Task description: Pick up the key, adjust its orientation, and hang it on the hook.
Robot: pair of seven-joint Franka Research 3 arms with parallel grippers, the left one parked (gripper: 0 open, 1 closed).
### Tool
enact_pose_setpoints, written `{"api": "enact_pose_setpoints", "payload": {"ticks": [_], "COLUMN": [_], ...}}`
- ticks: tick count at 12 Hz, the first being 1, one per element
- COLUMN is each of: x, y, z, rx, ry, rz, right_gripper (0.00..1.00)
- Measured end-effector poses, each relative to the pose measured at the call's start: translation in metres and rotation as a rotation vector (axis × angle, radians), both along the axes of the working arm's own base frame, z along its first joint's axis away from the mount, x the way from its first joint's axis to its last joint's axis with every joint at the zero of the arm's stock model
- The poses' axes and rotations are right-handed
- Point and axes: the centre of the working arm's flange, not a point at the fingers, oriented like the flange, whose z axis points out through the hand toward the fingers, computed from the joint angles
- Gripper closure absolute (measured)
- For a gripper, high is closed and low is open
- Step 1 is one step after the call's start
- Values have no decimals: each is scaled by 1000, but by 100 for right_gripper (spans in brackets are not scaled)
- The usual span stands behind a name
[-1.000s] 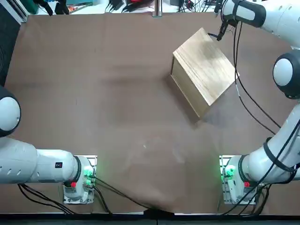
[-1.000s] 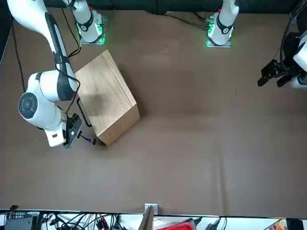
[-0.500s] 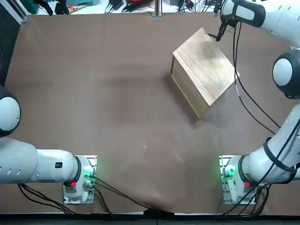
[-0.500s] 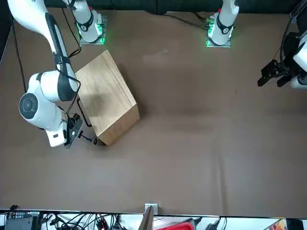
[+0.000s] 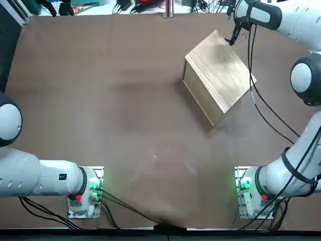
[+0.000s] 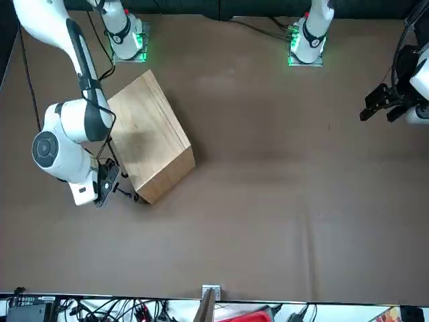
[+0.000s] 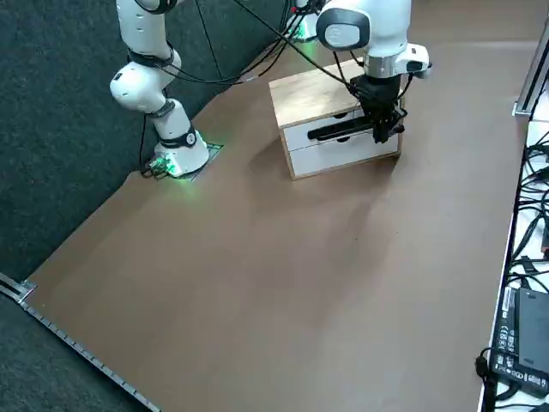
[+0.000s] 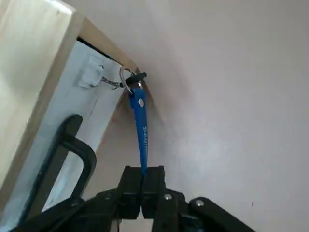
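Right wrist view: my right gripper [image 8: 143, 176] is pinching the blue strap [image 8: 140, 125] with metal ring [image 8: 125, 79], beside the light wooden box [image 8: 36, 72] with white drawers [image 8: 84, 104].

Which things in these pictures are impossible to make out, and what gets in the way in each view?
- Key: in the top view, too small to pick out near the right gripper.
- Drawer handle: in the top view, the box hides it.
- Lettering on the key's blue strap: in the wrist view, too small to read fully.
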Motion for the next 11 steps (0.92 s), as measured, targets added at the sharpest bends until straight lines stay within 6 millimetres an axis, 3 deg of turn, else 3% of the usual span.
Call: {"api": "enact_pose_setpoints", "payload": {"ticks": [11], "x": [-2], "y": [0], "z": [-4], "rx": [-2], "ry": [17], "rz": [19], "right_gripper": [96]}}
